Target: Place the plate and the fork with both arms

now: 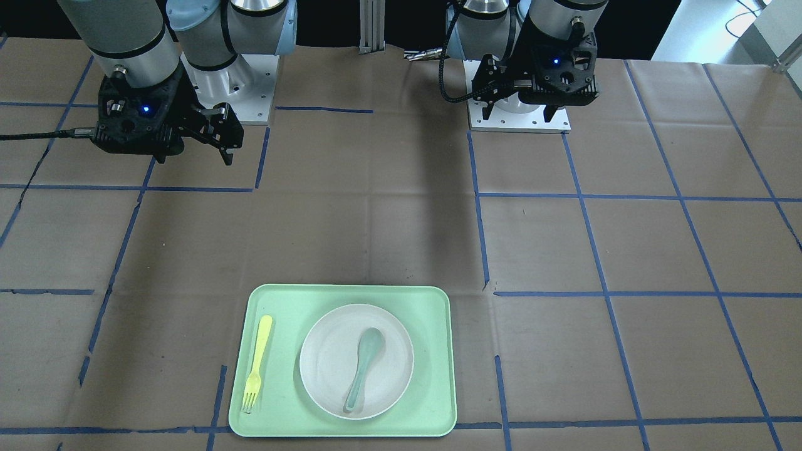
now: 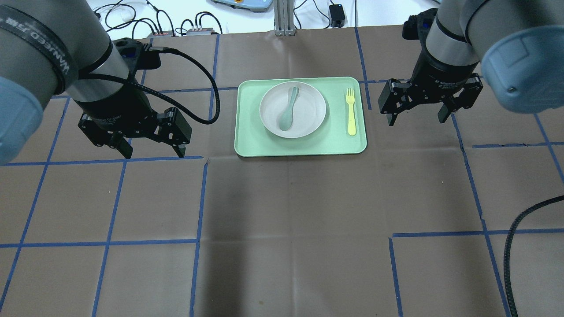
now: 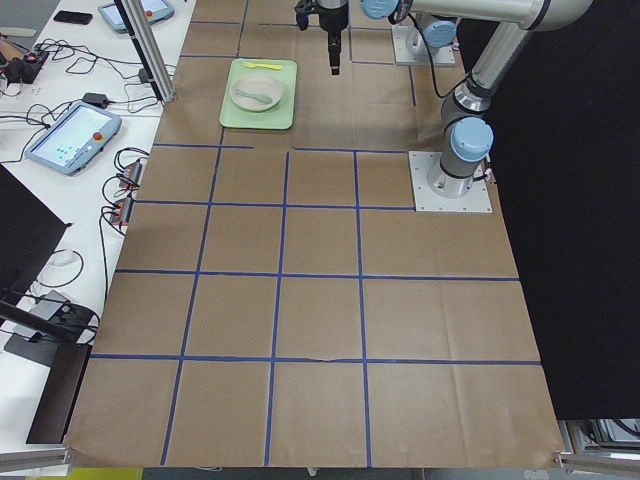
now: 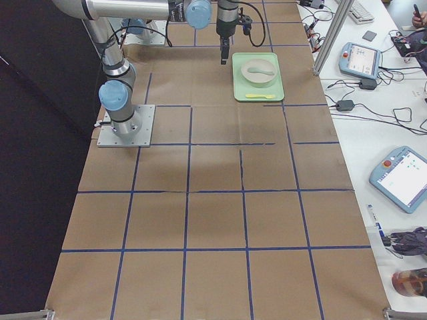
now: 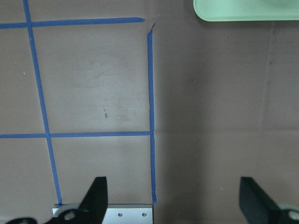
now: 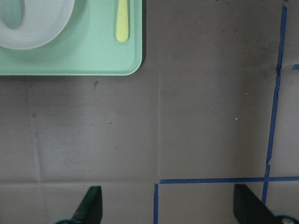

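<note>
The off-white plate lies on the light-green tray, with a grey-green spoon lying in it. The pale-yellow fork lies on the tray beside the plate, on the side of my right arm. My left gripper is open and empty, hovering over bare table to the left of the tray. My right gripper is open and empty, hovering just right of the tray. In the right wrist view the plate and the fork handle show at the top left. The left wrist view shows only a tray corner.
The table is covered in brown paper with a blue tape grid. The arm bases are bolted at the robot's edge of the table. Cables, tablets and a post lie beyond the far edge, off the work area.
</note>
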